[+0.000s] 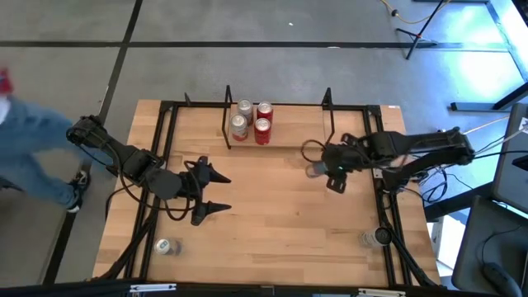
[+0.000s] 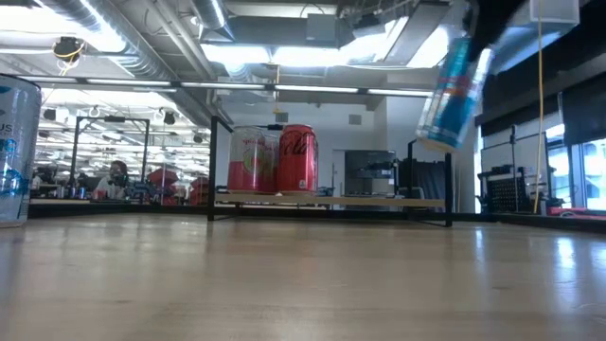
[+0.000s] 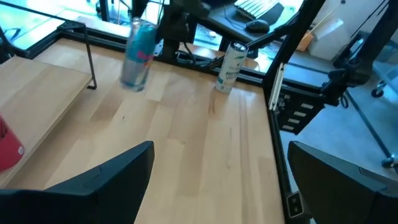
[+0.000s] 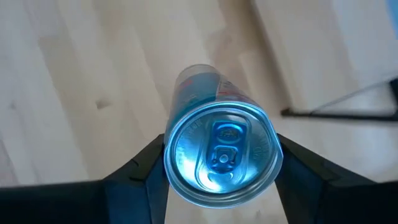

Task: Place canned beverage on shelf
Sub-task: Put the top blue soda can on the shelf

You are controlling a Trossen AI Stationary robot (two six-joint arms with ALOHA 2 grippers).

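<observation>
A slim blue can hangs in the air over the table's right half, with my right gripper shut on it. It shows tilted in the low view and the left wrist view. The shelf stands at the table's far middle; several red and silver cans stand on its left part. The blue can is just off the shelf's right end. My left gripper stands open over the table's left half, with nothing between its fingers. My right gripper pinches the blue can between its two fingers on opposite sides of the wall, just under the top rim. The fingers come from above, pointing steeply down. The can hangs below them, tilted, clear of the table.
A slim pale can stands near the table's near right corner, another can near the near left corner. Black rails run along the table's sides. A person's legs show beyond the left edge.
</observation>
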